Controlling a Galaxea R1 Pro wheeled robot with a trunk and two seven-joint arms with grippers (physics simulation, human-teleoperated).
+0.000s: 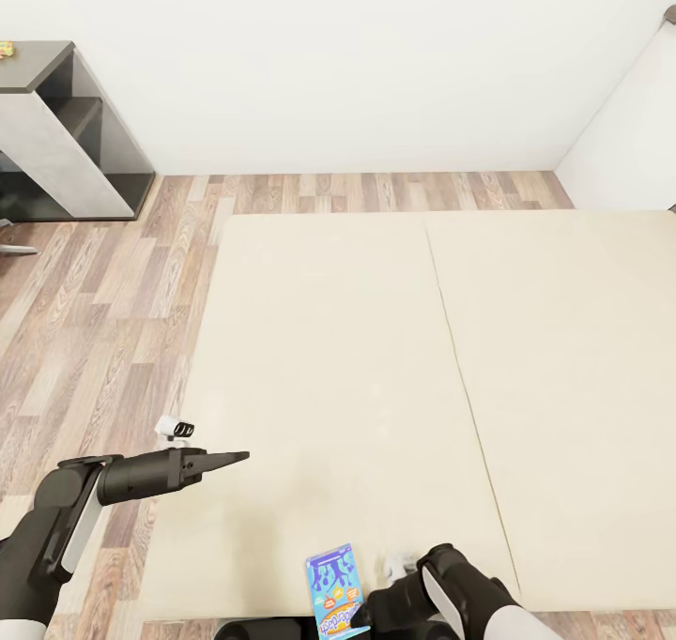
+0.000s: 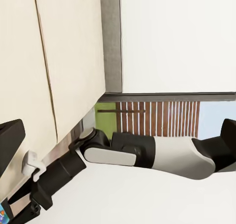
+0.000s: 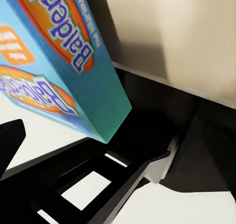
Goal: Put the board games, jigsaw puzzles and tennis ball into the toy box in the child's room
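At bed's [image 1: 376, 358] near edge | right pincer [image 1: 368, 612] open at blue board game [image 1: 335, 588] | left pincer [image 1: 235, 456] open, well apart

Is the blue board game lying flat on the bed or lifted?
Lying flat on the bed, it seems: the blue board game sits at the right gripper, jutting over the near edge. The jaws are open, not yet gripping it.

A: Describe the left arm [image 1: 56, 518].
B: Black jointed housings with a white panel along the forearm; a dark grey cylindrical wrist tapers into the left gripper [image 1: 230, 457], whose fingers are slim, black and pointed.

A: And the right arm [image 1: 469, 593]?
B: Glossy black segments with white shell panels; a small white bracket [image 1: 399, 565] sits just beside its wrist.
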